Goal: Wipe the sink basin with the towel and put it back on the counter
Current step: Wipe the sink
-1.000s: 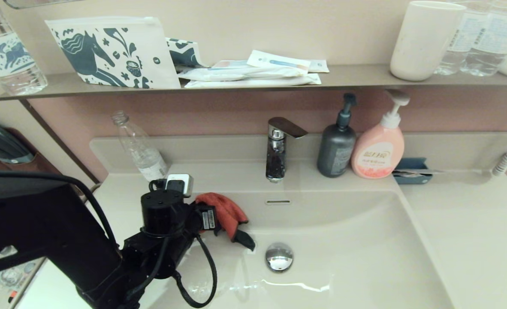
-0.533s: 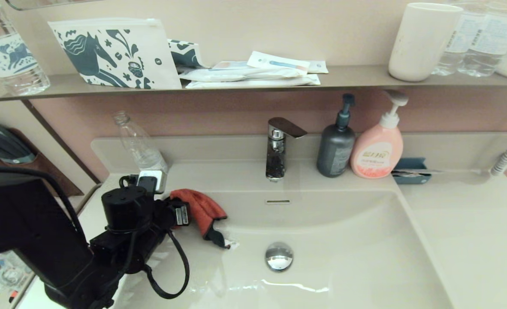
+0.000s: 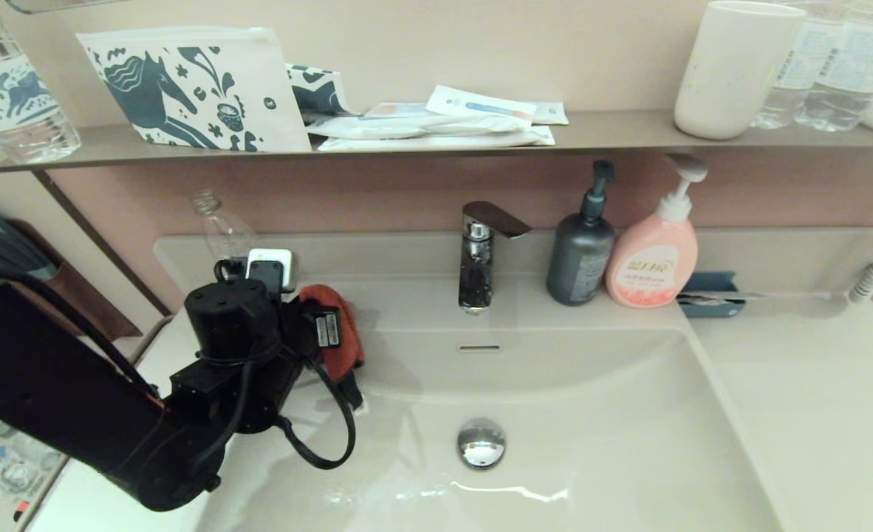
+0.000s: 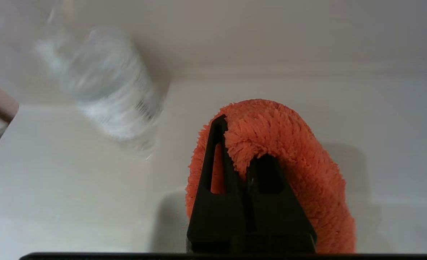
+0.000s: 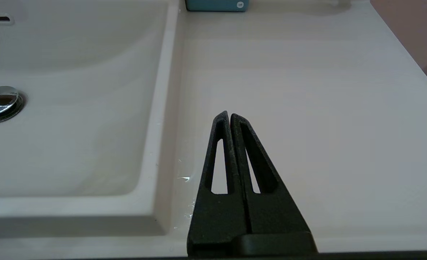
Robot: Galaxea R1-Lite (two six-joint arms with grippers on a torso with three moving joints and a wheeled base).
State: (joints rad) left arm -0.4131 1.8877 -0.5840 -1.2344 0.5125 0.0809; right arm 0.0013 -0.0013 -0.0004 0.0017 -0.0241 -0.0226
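Observation:
My left gripper (image 3: 329, 314) is shut on the orange-red towel (image 3: 349, 341), which drapes over one finger (image 4: 213, 151) and hangs down with its dark edge lowest. The gripper hovers at the back-left corner of the sink basin (image 3: 591, 414), over the counter (image 4: 72, 180) and close to a clear bottle. In the basin, the chrome drain plug (image 3: 480, 442) and the overflow slot (image 3: 478, 346) are bare. Out of the head view, my right gripper (image 5: 229, 115) is shut on nothing, low over the right counter (image 5: 307, 90) beside the basin rim.
A clear plastic bottle (image 3: 218, 229) stands on the back-left counter just behind the towel. The faucet (image 3: 477, 258), a dark pump bottle (image 3: 580, 255), a pink soap bottle (image 3: 654, 258) and a blue tray (image 3: 708, 292) line the back ledge. Above them hangs a loaded wall shelf (image 3: 614, 133).
My left gripper has carried the towel left and back, up out of the basin from near the drain to the back-left corner by the clear bottle.

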